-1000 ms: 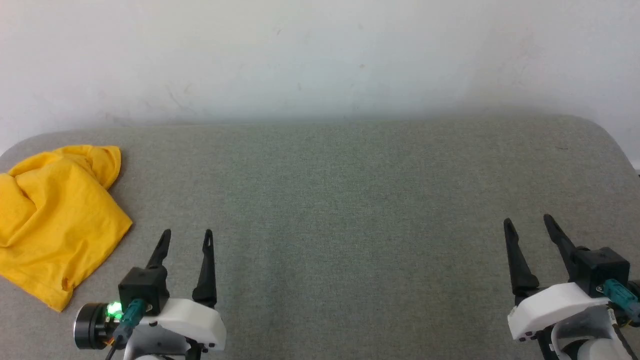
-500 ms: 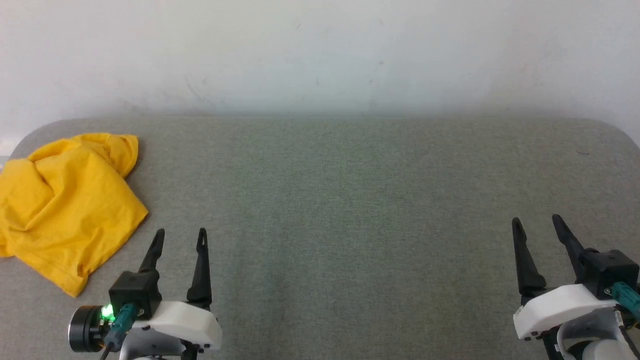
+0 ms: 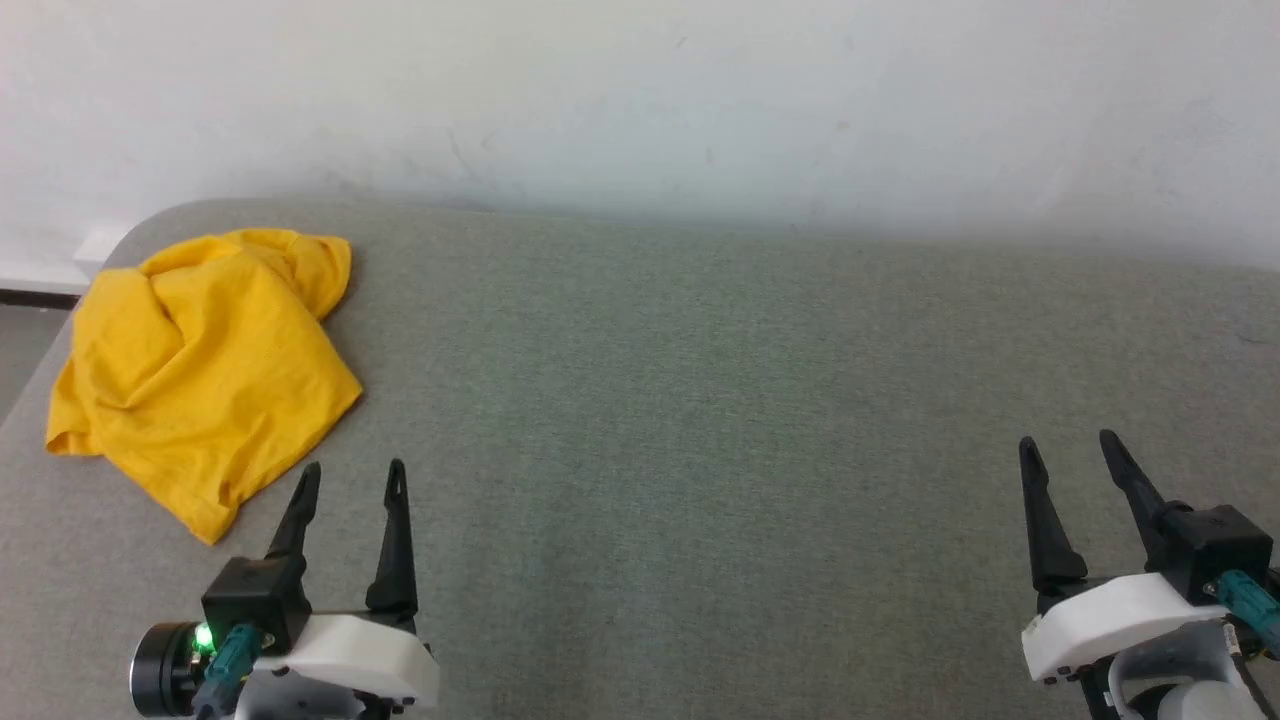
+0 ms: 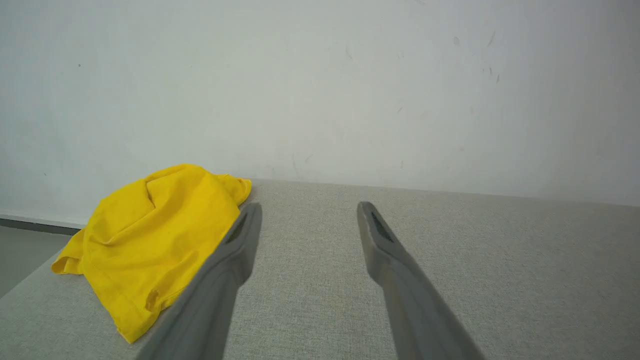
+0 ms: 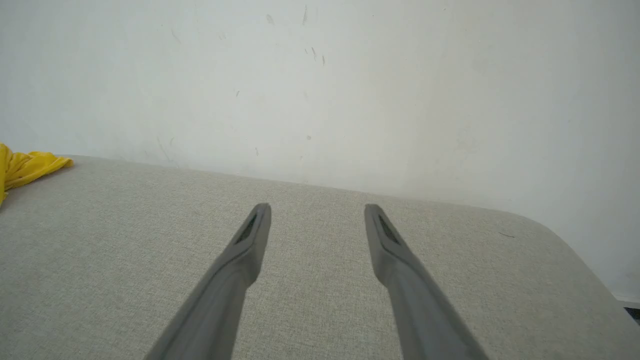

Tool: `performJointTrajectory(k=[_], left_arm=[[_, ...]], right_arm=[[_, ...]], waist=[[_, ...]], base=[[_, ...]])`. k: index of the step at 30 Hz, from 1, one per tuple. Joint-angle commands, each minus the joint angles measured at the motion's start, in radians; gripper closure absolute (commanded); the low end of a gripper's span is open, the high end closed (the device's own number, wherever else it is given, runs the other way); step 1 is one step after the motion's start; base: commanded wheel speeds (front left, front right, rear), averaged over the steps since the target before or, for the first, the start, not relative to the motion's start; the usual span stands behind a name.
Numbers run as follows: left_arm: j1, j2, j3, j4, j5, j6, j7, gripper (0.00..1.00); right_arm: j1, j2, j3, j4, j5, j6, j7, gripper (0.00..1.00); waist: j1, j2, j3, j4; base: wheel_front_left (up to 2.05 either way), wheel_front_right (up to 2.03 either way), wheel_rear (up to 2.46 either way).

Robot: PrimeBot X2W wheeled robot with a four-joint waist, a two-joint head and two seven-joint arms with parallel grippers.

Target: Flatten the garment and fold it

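While left fingers (image 3: pixel 297 510) and right fingers (image 3: pixel 1043 520) gape empty, crumpled plain yellow garment (image 3: pixel 205 370).

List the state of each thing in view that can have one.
shirt: crumpled in a heap, not flattened, not folded, held by nothing.
left end effector: open, empty, near the shirt but apart from it.
right end effector: open, empty, far from the shirt.
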Motion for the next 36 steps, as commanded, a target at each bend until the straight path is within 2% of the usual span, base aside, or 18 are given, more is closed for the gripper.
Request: performJointTrajectory(k=[1, 23, 36], left_arm=[[0.017, -0.002, 0.001, -0.008, -0.013, 0.006, -0.014, 0.00], [0.053, -0.003, 0.001, -0.020, -0.053, 0.027, -0.058, 0.00], [0.081, -0.004, 0.012, -0.016, -0.061, 0.020, -0.085, 0.00]], right_arm=[[-0.003, 0.002, -0.001, 0.007, -0.002, 0.000, -0.012, 0.00], [-0.006, 0.002, 0.028, 0.066, -0.020, 0.000, -0.056, 0.00], [0.002, 0.003, 0.038, 0.102, -0.012, -0.001, -0.083, 0.00]], waist=[[0.0000, 0.0000, 0.003, 0.027], [0.0000, 0.0000, -0.009, 0.186], [0.0000, 0.0000, -0.030, 0.287]], base=[[0.00, 0.00, 0.00], [0.00, 0.00, 0.00], [0.00, 0.00, 0.00]])
